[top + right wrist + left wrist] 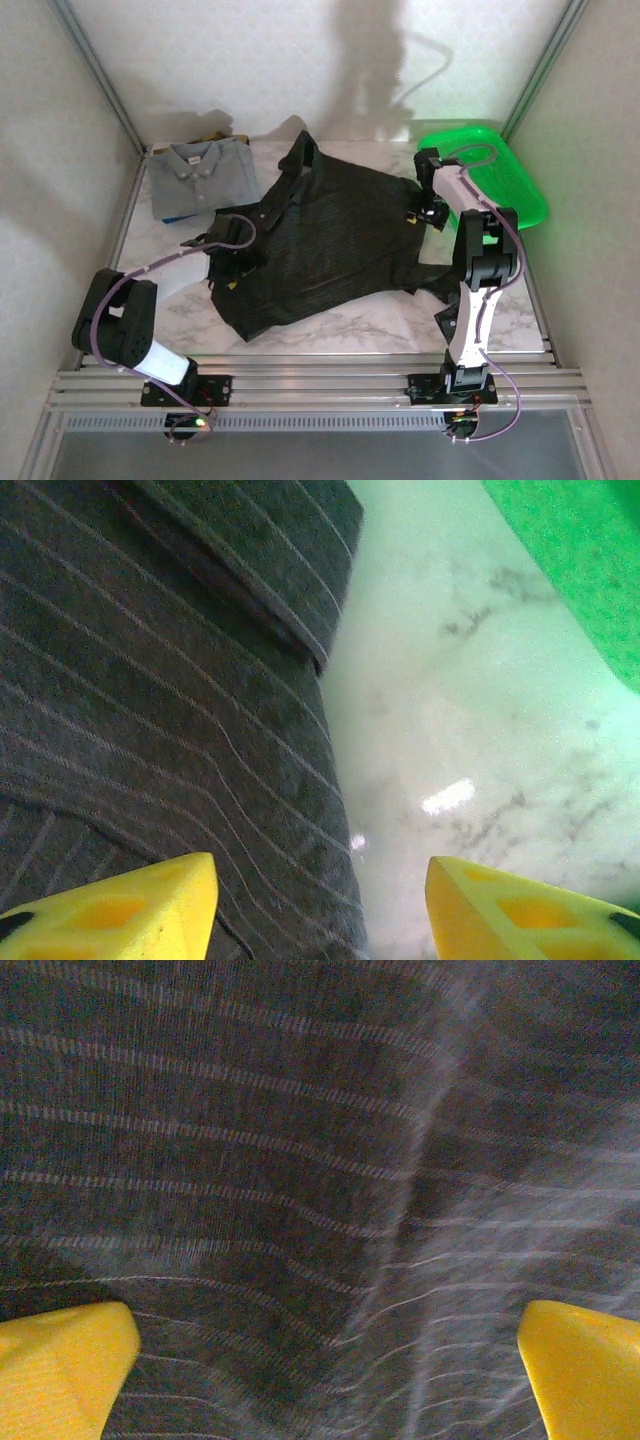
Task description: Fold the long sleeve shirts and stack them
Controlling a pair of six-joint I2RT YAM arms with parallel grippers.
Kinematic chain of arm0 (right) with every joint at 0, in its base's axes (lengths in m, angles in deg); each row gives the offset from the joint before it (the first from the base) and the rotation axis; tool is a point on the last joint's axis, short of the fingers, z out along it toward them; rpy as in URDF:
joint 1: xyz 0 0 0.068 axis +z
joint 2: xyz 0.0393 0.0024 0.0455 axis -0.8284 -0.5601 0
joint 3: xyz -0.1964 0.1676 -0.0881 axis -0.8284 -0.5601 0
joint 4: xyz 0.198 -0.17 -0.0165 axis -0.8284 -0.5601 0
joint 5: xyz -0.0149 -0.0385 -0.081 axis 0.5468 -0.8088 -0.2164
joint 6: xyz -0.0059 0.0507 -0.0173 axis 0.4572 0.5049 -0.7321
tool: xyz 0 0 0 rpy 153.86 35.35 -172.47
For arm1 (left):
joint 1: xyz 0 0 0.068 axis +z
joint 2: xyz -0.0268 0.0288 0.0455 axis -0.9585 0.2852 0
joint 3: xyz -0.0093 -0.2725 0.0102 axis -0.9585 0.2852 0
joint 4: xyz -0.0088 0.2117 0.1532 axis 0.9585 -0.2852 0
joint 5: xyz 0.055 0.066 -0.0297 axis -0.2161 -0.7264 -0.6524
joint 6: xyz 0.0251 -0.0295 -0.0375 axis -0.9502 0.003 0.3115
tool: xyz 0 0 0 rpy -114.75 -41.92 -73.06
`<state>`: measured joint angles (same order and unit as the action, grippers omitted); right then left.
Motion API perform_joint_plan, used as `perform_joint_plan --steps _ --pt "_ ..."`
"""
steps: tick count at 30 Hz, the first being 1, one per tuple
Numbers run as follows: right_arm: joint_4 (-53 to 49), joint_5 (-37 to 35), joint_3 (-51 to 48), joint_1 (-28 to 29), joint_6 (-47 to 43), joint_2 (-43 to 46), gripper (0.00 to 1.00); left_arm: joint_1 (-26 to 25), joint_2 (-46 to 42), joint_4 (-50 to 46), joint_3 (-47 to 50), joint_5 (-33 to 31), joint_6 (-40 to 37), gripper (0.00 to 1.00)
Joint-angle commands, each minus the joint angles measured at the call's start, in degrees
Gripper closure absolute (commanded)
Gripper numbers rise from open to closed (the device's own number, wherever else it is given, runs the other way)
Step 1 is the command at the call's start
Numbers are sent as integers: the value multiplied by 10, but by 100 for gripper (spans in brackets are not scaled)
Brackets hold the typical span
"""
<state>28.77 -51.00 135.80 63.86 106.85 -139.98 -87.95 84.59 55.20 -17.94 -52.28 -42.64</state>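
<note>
Left gripper (330, 1375): jaws spread wide, empty, close over the dark shirt (330, 240), which lies spread mid-table. Right gripper (320, 910): jaws parted, gripping nothing, straddling that shirt's right edge and the table (470, 710). Grey shirt (200, 172) lies folded at the far left corner.

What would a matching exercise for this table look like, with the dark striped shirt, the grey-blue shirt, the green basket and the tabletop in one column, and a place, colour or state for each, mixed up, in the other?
Column one
1. dark striped shirt
2. grey-blue shirt
3. green basket
4. tabletop

Column two
A. folded, at the far left corner
B. white marble pattern
C. at the far right corner
D. spread out across the middle

Pairs: 1-D, 2-A, 3-C, 4-B
</note>
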Motion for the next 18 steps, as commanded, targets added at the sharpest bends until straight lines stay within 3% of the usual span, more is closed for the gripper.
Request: perform_joint_plan --steps 1,5,10,18 --pt "-12 -35 43 9 -9 -29 45 29 35 24 13 -62 11 0" --pt "-13 -44 47 18 -3 -60 49 58 62 26 12 -90 -5 1" --pt "3 -31 53 39 2 -86 50 66 70 31 -5 -75 -18 1" --pt "18 -19 58 59 33 -124 64 66 55 31 5 -73 -15 1"
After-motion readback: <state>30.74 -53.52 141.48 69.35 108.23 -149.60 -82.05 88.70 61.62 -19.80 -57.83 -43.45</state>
